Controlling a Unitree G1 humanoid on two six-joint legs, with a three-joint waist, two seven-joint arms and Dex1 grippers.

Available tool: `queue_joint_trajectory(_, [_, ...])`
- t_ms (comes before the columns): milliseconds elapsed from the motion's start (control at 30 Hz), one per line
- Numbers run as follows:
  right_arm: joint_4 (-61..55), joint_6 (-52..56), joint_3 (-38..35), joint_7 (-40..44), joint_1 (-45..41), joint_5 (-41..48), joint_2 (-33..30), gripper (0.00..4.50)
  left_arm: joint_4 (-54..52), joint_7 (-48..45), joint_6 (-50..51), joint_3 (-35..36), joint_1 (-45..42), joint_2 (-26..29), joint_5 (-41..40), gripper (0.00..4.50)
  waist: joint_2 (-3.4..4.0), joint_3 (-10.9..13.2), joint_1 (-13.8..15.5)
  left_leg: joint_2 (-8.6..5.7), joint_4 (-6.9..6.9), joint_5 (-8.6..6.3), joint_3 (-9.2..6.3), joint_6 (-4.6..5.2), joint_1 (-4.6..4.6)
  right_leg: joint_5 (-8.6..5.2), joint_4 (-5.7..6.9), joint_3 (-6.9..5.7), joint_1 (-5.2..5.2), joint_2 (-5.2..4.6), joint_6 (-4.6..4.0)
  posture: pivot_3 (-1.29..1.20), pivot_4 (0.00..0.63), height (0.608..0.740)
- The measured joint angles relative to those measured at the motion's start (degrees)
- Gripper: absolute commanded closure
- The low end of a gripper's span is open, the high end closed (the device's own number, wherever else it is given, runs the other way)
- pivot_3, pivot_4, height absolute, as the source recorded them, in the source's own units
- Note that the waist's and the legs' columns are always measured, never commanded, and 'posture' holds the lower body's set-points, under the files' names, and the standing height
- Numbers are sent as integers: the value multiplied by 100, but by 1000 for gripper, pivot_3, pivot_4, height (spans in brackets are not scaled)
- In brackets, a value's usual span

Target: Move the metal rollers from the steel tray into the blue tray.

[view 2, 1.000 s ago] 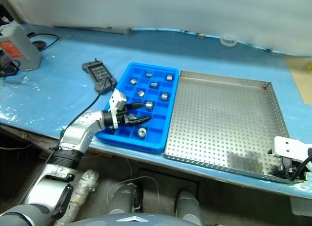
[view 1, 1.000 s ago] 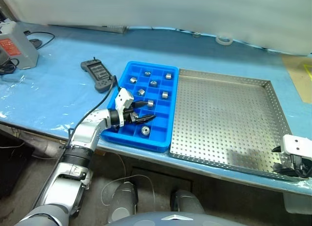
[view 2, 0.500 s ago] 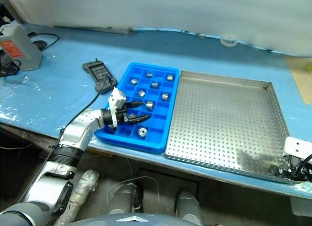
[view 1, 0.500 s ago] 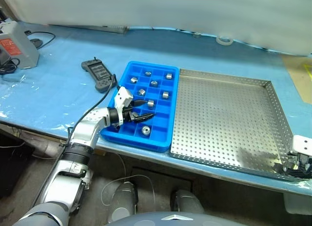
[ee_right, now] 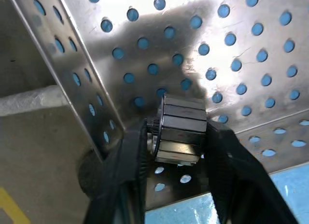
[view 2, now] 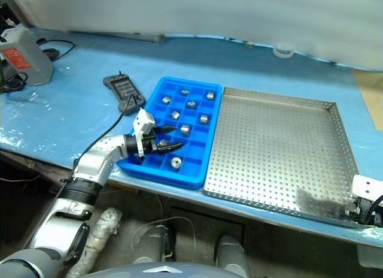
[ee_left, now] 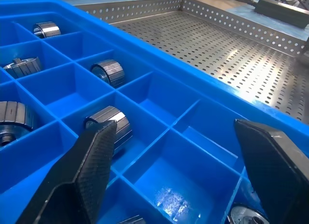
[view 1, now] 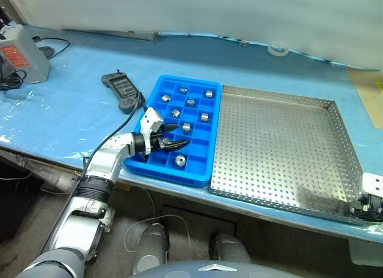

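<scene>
Right gripper (ee_right: 176, 137) sits at the near right corner of the steel tray (view 1: 275, 146), jaws closed on one roller (ee_right: 178, 130), a black finger on each side of it, just above the perforated floor beside the corner rim. From the head views the white wrist block and black gripper parts below it show at that corner.

Left gripper (view 1: 169, 140) hangs over the near left part of the blue tray (view 1: 157, 89), pointing across it toward the steel tray, jaws wide apart and holding nothing. Its fingers (ee_left: 91, 161) straddle several compartments; rollers lie in cells right by them, not touched.

Blue tray is on the counter (view 1: 72, 116), its long side touching the steel tray's left rim. About eight rollers sit in its cells, one each, mostly in the far and middle rows, one (view 1: 178, 160) in the near row. Steel tray floor looks bare apart from the gripped roller.

Black handset (view 1: 121, 92) with cable lies left of the blue tray. Grey box with red label (view 1: 23, 57) at far left. White tape ring (view 1: 276, 49) at the far edge of the counter.
</scene>
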Motion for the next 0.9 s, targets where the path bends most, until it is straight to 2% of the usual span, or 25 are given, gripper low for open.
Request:
queue_joint_trajectory(67, [12,13,0,13,-5,1,2,3292,1,-1,0,1,-3,8,1,429,0,0,5,0,2,0,0,0,0,0,0,0,1,0,0,-216,150,740])
queue_joint_trajectory(300, [-244,230,-95,31,-12,46,98,3306,1,-22,2,26,-13,17,-9,429,-7,-1,-30,5,2,0,0,0,1,0,1,-1,0,2,0,-211,150,740])
queue_joint_trajectory(500, [-1782,1194,-205,362,-90,711,413,3306,-119,-94,124,80,-48,-34,-172,429,4,4,-87,14,2,1,2,-1,9,0,9,2,-3,8,0,-191,150,740])
queue_joint_trajectory(600, [-2426,1622,-200,323,-548,942,559,3306,-322,-96,229,110,-53,-43,-300,429,23,4,-137,11,4,2,5,-3,9,1,10,8,-3,6,0,-165,150,740])
queue_joint_trajectory(767, [-3568,2534,38,259,-1768,1410,1015,3306,-1550,395,1005,227,-149,115,-502,429,15,9,-154,12,-3,4,3,-6,9,1,11,5,-5,6,0,-85,150,740])
queue_joint_trajectory(900, [-3738,2925,596,215,-2739,1500,1736,3306,-1310,470,823,490,11,368,-476,429,16,9,-145,12,-12,6,5,-9,4,0,11,4,-19,9,0,-7,150,740])
